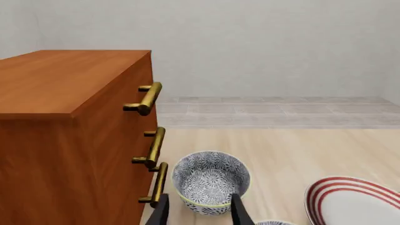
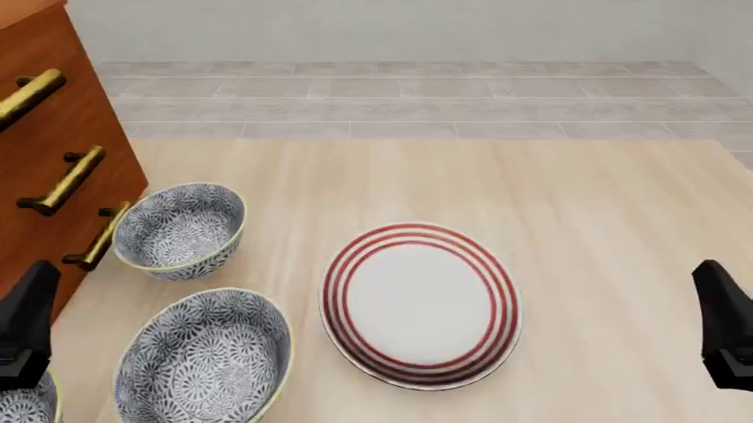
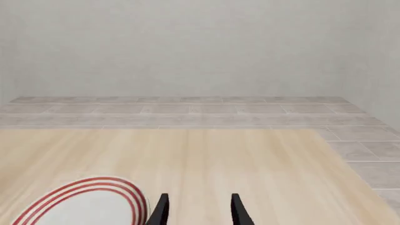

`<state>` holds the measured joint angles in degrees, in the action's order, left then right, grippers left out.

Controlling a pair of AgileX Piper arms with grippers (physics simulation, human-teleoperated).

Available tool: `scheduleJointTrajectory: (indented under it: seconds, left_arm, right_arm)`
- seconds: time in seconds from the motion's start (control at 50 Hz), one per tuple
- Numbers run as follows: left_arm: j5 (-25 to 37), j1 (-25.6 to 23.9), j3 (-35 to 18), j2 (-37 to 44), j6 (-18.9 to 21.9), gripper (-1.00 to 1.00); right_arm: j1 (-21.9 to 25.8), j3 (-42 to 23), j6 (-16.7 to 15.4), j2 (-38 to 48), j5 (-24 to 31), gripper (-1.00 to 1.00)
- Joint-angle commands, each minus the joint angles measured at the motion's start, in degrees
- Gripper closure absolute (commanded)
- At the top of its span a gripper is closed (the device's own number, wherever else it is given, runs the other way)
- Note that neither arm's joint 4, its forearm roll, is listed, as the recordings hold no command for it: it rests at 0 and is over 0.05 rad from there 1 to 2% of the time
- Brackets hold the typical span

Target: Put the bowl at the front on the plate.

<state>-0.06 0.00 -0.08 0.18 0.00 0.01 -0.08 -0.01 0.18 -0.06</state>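
Three bowls crowd beside the wooden cabinet [image 2: 48,150], left of the plate [image 2: 421,304]; both pincers gape apart.

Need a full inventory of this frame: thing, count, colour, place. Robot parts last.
Blue-and-white floral bowls: 3, yellow-green rims, a column at table left: far bowl by the drawer unit, middle bowl, near bowl cut off at the bottom-left corner.
Round white plate with red rings: 1, table centre, right of the bowls, nothing on it.
Wooden drawer unit: 1, reddish-brown, far left.
Brass bar handles: 3, on its front.
Light wood table: 1, under everything.
Left pincer: black, open, aimed at the far bowl, holding nothing.
Right pincer: black, open, beside the plate's edge, holding nothing.
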Motion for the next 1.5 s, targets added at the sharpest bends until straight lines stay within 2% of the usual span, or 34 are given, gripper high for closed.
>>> scheduleJointTrajectory:
  seconds: [0.02,0.42,0.44,0.46,0.48,0.52,0.54,0.6,0.66,0.68,0.72,0.76,0.86,0.94,0.96,1.04,1.08,1.16,1.18,1.32,1.5]
  left_arm:
    - [-0.09,0.01,-0.15,0.30,-0.02,-1.00]
    - [-0.27,0.03,-0.10,0.42,0.04,-1.00]
    - [-0.37,1.85,-0.14,1.77,0.73,-1.00]
    - [-0.80,1.62,-0.24,3.68,0.64,-1.00]
    - [1.63,1.30,-1.07,1.38,0.96,-1.00]
    - [4.95,0.88,-3.02,2.36,0.23,-1.00]
    - [10.11,0.31,-5.79,0.10,0.73,-1.00]
    - [17.04,-0.19,-9.83,0.30,-0.25,-1.00]
    - [22.69,-0.21,-12.20,1.01,-0.51,-1.00]
    - [22.69,-0.21,-12.22,1.04,-0.51,-1.00]
    - [29.07,0.09,-16.67,0.03,2.37,-1.00]
    - [31.45,0.37,-18.41,0.09,2.53,-1.00]
    - [40.16,-0.77,-20.72,4.03,-3.28,-1.00]
    - [46.01,-1.34,-22.01,5.32,-5.73,-1.00]
    - [48.88,-1.13,-25.25,5.00,-4.06,-1.00]
    - [53.15,-1.92,-26.59,7.51,-7.07,-1.00]
    - [54.16,-2.91,-25.89,8.44,-11.02,-1.00]
    - [56.11,-2.14,-24.78,10.04,-10.64,-1.00]
    - [56.69,-1.85,-24.62,10.85,-12.20,-1.00]
    - [59.58,-0.43,-30.03,14.33,-11.96,-1.00]
    - [65.33,-0.76,-31.97,15.02,-14.20,-1.00]
  right_arm:
    - [0.00,-0.19,-0.01,0.26,-0.02,-1.00]
    - [-0.01,-0.31,0.01,0.21,0.15,-1.00]
    - [0.01,-0.31,0.00,0.22,0.15,-1.00]
    - [0.00,-0.31,-0.02,0.22,0.15,-1.00]
    - [0.00,-0.31,-0.01,0.21,0.15,-1.00]
    - [-0.02,-0.31,0.00,0.21,0.15,-1.00]
    - [-0.01,-0.31,0.01,0.21,0.15,-1.00]
    - [-0.01,-0.31,0.01,0.21,0.15,-1.00]
    - [0.00,-0.31,-0.01,0.21,0.15,-1.00]
    - [0.00,-0.31,-0.01,0.21,0.15,-1.00]
    - [-0.01,-0.31,-0.02,0.21,0.15,-1.00]
    - [-0.01,-0.31,-0.01,0.21,0.15,-1.00]
    - [0.01,-0.31,0.00,0.21,0.15,-1.00]
    - [-0.01,-0.31,0.00,0.21,0.15,-1.00]
    - [0.00,-0.31,0.00,0.22,0.15,-1.00]
    - [-0.02,-0.31,-0.01,0.21,0.15,-1.00]
    - [0.00,-0.31,-0.02,0.21,0.15,-1.00]
    - [0.00,-0.31,0.00,0.22,0.15,-1.00]
    - [0.01,-0.31,-0.02,0.21,0.15,-1.00]
    - [-0.01,-0.31,0.00,0.21,0.15,-1.00]
    - [0.00,-0.31,0.00,0.20,0.15,-1.00]
